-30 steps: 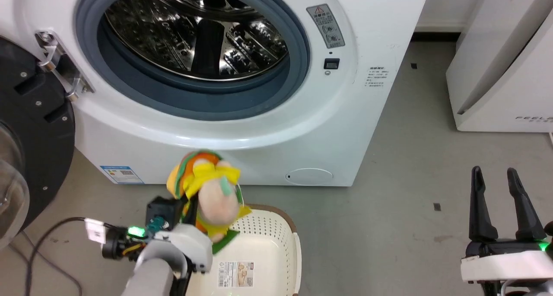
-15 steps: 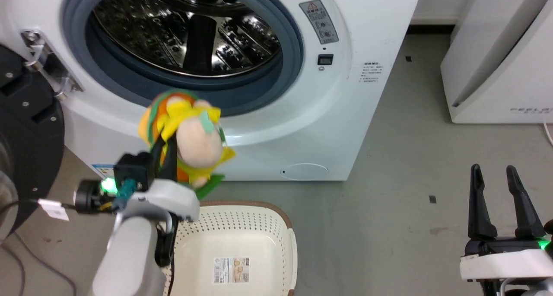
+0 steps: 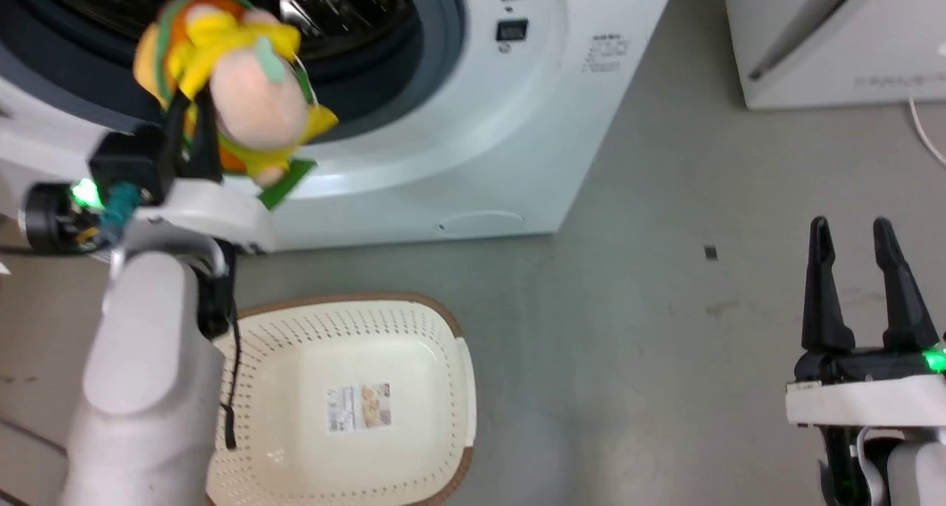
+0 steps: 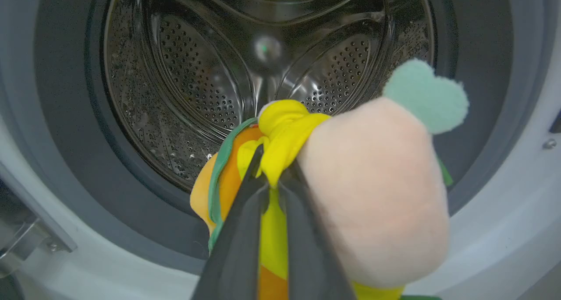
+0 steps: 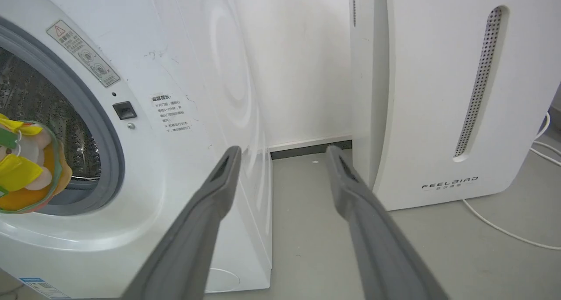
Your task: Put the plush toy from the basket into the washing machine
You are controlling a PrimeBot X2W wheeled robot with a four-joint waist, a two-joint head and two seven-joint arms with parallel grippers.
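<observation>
Head view: plush toy (image 3: 236, 100) at 10 o'clock, clenched in the left jaws and raised against the lower lip of the porthole of the washing machine (image 3: 473, 144). A second ago it hung just above the rim of the basket (image 3: 462, 388), below the door opening, so the lift out is done and the carry looks nearly over. The camera has also swung, so part of that shift belongs to the view. Basket at 6 o'clock on the floor (image 3: 628, 343), paper label (image 3: 360, 406) showing on its bottom, well apart from the toy. Right jaws at 4 o'clock, released, grasping nothing, as before. Left wrist view: both dark fingers (image 4: 236, 247) pinched shut on the toy's yellow layer, its peach-pink bulk at 3 o'clock of them. Steel drum (image 4: 197, 85) open at 12 o'clock, ringed by the grey gasket (image 4: 65, 116). Toy judged to be in front of the mouth, not yet past the gasket. Remaining, by judgement: reach forward into the drum, then let go. Right wrist view: right jaws spread, nothing held between them. Toy at 9 o'clock before the porthole. White slanted appliance (image 5: 460, 94) at 3 o'clock.
</observation>
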